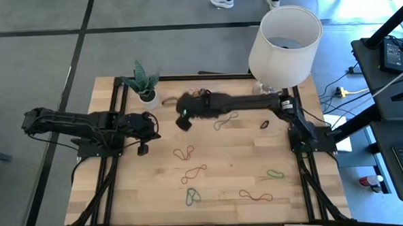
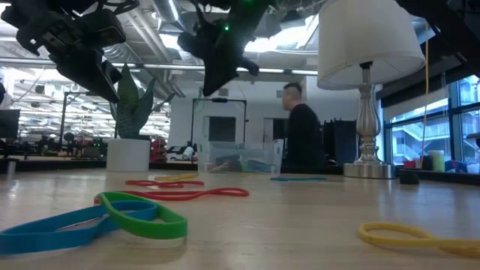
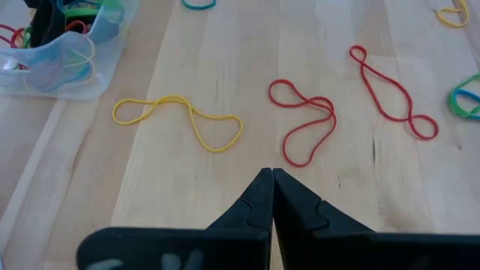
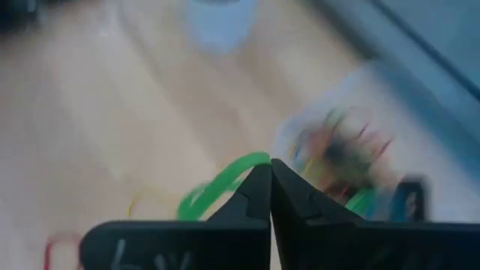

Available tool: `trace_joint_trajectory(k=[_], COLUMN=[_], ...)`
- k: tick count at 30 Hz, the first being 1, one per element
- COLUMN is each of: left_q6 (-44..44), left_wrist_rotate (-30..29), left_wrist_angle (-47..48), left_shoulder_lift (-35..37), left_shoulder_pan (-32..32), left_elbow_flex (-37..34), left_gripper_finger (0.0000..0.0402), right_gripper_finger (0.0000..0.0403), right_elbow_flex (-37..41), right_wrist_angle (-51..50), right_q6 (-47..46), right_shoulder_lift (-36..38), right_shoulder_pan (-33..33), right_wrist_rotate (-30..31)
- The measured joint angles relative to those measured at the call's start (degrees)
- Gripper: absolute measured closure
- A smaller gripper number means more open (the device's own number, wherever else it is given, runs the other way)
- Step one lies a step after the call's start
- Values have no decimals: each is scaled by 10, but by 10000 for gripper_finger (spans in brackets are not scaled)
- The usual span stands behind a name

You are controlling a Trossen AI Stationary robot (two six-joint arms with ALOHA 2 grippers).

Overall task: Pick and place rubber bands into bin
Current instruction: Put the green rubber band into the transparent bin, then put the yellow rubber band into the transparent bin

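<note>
The bin (image 1: 199, 95) is a clear tray at the table's far side, holding several coloured rubber bands; my right arm partly covers it. My right gripper (image 1: 183, 120) hovers just near of the bin (image 4: 337, 150), raised above the table in the low view (image 2: 212, 88), and is shut on a green rubber band (image 4: 225, 184). My left gripper (image 3: 271, 174) is shut and empty at the table's left (image 1: 146, 132), above the wood. Ahead of it a yellow band (image 3: 180, 120) and two red bands (image 3: 307, 124) lie flat. More bands (image 1: 194, 173) are scattered over the near half. My right gripper pinches the green rubber band (image 4: 238, 169) between its two fingertips. Part of the loop sticks out to one side of the fingers, and more green (image 4: 361, 199) shows on the other side. The band is lifted clear of the table.
A white plant pot (image 1: 147, 96) stands left of the bin. A lamp with a white shade (image 1: 284, 36) stands on the far right corner. A small black object (image 1: 265, 124) lies near the right arm. In the low view, a person (image 2: 301, 135) stands in the room beyond.
</note>
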State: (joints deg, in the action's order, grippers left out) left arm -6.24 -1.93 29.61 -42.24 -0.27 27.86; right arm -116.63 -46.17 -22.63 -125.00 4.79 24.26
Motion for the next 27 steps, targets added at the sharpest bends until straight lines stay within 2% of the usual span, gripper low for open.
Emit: trace_joint_trajectory(k=[6, 14, 19, 27], left_q6=[-4, -4, 1, 3], left_wrist_rotate=[0, 0, -5, -35], left_wrist_angle=[-6, -12, -14, -39], left_shoulder_lift=[0, 0, 0, 0], left_shoulder_pan=[0, 0, 0, 0], left_elbow_flex=[-6, -6, -6, -7], left_gripper_finger=[400, 400, 400, 400], right_gripper_finger=[402, 396, 368, 294], right_elbow_flex=[-10, 85, 126, 110], right_wrist_angle=[-16, -30, -12, -6], right_q6=[18, -33, -57, -40], right_shoulder_lift=[-2, -1, -2, -2], right_shoulder_pan=[67, 134, 152, 152], right_wrist_rotate=[37, 30, -10, -32])
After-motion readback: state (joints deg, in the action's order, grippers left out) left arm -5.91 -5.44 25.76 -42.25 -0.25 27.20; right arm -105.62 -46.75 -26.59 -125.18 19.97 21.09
